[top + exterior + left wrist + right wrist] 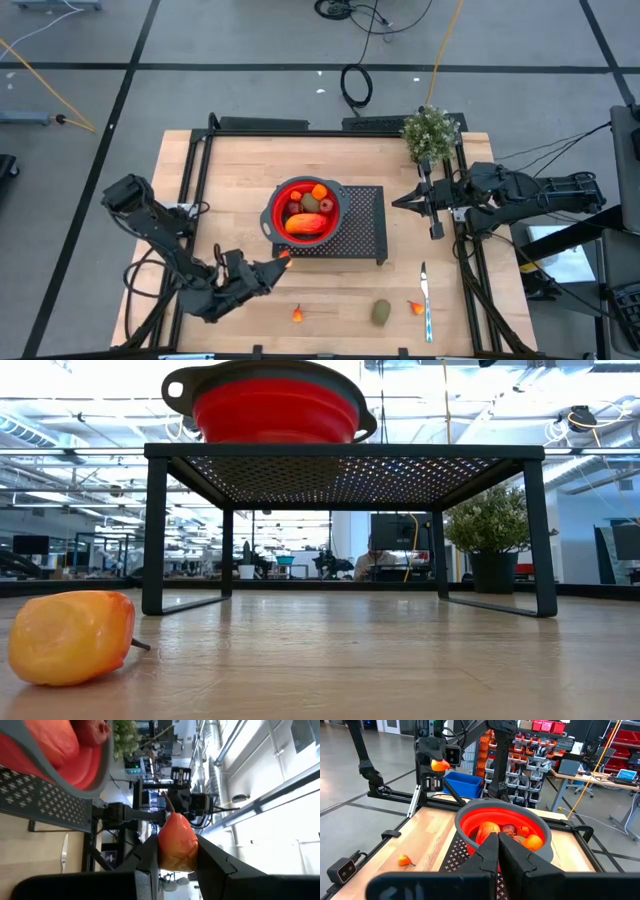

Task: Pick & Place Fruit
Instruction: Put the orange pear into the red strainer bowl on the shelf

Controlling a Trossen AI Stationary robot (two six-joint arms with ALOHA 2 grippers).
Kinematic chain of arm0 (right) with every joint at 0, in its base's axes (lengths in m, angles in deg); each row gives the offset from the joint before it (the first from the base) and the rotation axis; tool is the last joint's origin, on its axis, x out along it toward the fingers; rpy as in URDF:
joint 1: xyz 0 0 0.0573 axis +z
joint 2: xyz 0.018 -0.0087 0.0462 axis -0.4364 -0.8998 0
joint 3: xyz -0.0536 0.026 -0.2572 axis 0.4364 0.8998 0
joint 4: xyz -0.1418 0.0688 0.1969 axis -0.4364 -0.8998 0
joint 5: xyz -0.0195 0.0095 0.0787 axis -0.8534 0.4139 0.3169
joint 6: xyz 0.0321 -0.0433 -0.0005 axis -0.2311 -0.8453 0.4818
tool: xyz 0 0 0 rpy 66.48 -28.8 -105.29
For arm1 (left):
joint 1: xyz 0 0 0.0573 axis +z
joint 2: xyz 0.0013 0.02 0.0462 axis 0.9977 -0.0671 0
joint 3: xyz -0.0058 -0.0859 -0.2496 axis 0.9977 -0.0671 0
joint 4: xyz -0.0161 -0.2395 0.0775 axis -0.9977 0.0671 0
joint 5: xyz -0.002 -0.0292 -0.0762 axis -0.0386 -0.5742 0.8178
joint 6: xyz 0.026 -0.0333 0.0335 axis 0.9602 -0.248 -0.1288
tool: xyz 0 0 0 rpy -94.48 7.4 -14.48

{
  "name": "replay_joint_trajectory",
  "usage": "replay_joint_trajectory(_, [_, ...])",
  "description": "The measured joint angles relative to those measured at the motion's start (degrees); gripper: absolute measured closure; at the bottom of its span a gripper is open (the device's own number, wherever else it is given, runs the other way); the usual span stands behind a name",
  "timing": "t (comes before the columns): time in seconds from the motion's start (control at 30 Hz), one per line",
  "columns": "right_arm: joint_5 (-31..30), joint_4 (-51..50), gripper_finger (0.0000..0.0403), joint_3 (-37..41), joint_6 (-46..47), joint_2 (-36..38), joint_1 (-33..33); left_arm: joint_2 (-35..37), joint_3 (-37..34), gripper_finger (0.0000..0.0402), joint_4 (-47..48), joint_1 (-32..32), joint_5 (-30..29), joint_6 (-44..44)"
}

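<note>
The left gripper (283,259) is clamped on a small orange fruit piece (176,843), held aloft just beside the red bowl (272,212) on the black rack (368,228): carrying appears to be the step in hand. Next it must reach over the rim and let go. The right gripper (396,202) waits clenched, empty.

Left claw (283,259) clamped, raised; right claw (396,202) closed, waiting.
</note>
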Motion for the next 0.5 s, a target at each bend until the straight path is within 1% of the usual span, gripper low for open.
replay_joint_trajectory(0.13, [0.0,0.0,0.0399,0.0,0.0,0.0,0.0,0.0,0.0,0.0314,0.2,1.4,3.1,0.0])
replay_joint_trajectory(0.5, [0.0,0.0,0.0399,0.0,0.0,0.0,0.0,0.0,0.0,0.0314,0.2,4.4,7.0,-0.4])
